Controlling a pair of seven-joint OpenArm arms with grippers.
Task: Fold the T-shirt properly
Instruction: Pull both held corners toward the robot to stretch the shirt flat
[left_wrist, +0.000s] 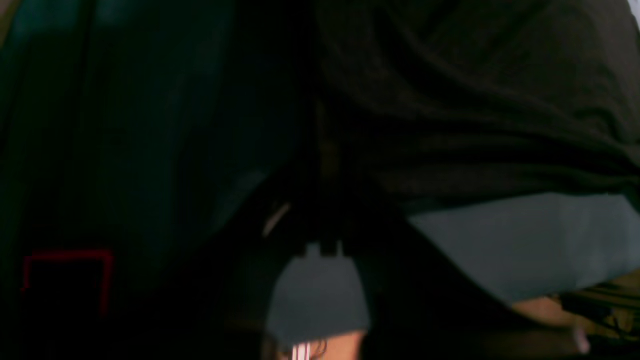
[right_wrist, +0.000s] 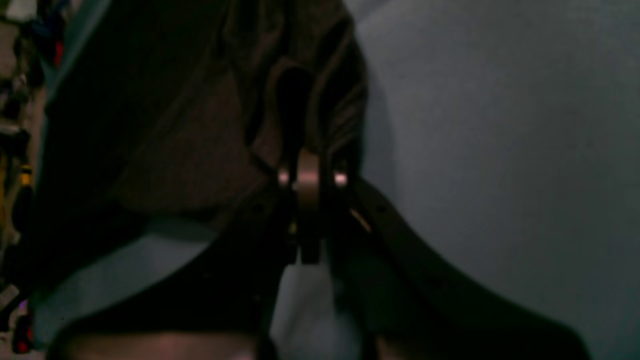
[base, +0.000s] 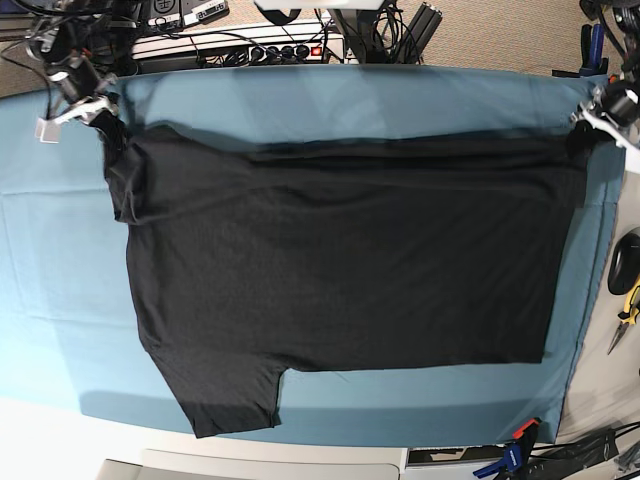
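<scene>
Above the teal cloth (base: 60, 250), both arms' jaws grip the T-shirt (base: 340, 260) taut.

The base view looks straight down from high above onto the teal cloth-covered table (base: 330, 95), taking in nearly the whole large black cotton T-shirt (base: 340, 270) spread on it. The left wrist view sits very close behind its gripper at the table's far right corner, its frame showing dark, blurred folds of that shirt (left_wrist: 475, 100) at upper right, with teal cloth at left and below. The right wrist view is equally close at the far left corner, showing bunched shirt fabric (right_wrist: 200, 125) over teal cloth (right_wrist: 500, 150).
</scene>
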